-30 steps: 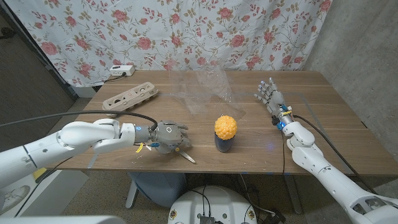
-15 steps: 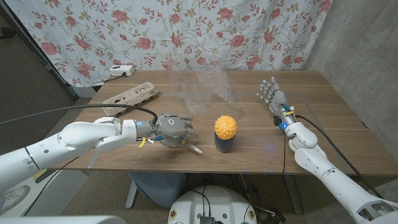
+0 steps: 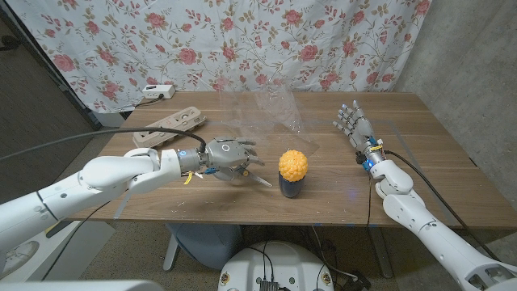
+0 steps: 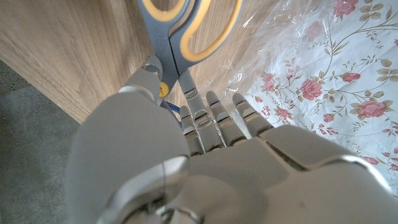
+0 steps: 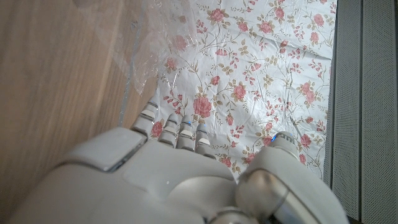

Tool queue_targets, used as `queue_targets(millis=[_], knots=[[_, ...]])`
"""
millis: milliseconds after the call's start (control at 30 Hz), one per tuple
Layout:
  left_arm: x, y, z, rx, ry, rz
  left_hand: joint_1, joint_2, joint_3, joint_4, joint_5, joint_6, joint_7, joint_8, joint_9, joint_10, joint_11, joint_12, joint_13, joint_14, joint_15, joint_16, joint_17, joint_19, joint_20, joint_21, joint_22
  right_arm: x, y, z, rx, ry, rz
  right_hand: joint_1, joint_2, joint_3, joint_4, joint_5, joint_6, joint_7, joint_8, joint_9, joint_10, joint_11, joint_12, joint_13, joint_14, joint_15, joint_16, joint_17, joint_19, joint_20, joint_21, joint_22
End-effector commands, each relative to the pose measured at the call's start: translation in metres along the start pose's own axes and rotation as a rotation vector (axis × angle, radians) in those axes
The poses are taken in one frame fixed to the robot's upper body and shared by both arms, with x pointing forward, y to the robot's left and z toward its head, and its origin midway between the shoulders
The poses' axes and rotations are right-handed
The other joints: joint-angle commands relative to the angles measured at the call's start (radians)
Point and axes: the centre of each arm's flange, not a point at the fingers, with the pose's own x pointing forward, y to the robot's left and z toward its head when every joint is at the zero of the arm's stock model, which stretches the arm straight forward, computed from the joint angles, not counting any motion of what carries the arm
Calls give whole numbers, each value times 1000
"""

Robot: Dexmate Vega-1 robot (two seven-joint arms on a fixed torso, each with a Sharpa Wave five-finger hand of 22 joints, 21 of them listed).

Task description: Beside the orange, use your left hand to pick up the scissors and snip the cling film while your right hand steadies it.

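Note:
My left hand [image 3: 230, 153] holds the grey-and-yellow scissors [image 4: 184, 34] just left of the orange [image 3: 293, 164], above the table. A grey end of the scissors [image 3: 260, 181] sticks out from under the hand toward the orange. In the left wrist view the fingers [image 4: 214, 118] clamp the scissors near the pivot, with the handle loops beyond them. The orange sits on a dark cup [image 3: 291, 188]. The clear, crumpled cling film [image 3: 266, 117] lies behind them; it is also visible as cling film [image 4: 264, 53] and cling film [image 5: 144, 59] from the wrists. My right hand [image 3: 353, 123] is open at the right, fingers spread, holding nothing.
A beige moulded tray [image 3: 170, 127] lies at the back left of the wooden table [image 3: 436, 162]. A white power strip [image 3: 157, 91] sits at the far left edge. A floral curtain [image 3: 242, 40] hangs behind the table.
My left hand has carried the scissors up from the front edge and to the right, closer to the orange. The right hand has barely moved.

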Motion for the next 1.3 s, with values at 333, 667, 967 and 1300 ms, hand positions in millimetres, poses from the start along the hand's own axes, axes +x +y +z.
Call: queue_targets(millis=[333,667,967,1300], knots=[[3,14,-7,2,40,69,69,55,-9,3,3,10,2,-6,3,60,-53,8,29,42,-38,7,7,10,-1,3,4,-3,1,1,0,-1,0,6,8,3,-8,-3,4,-5,-3,2,2,2,8,1,0,0,9,2,-11,3,7,5],[6,26,-11,-20,78,142,76,55,-17,5,2,11,2,-10,4,62,-53,13,25,42,-38,8,11,12,-1,3,5,-1,1,2,1,-3,4,6,9,4,-8,-3,4,-5,-3,2,3,2,8,1,0,0,10,1,-11,3,7,5],[8,39,-14,-50,55,193,82,55,-25,7,1,0,5,-18,4,61,-53,17,21,42,-38,9,16,11,-3,3,5,0,1,1,5,2,-1,7,9,4,-8,-3,3,-5,-3,2,2,1,8,1,0,0,9,1,-11,3,7,5],[9,45,-16,-39,47,213,93,56,-30,5,0,9,0,-17,4,63,-52,22,19,46,-41,10,19,13,-9,3,6,2,2,-1,9,4,5,6,10,4,-8,-3,4,-5,-3,2,2,2,8,1,0,-1,10,1,-11,3,7,5]])
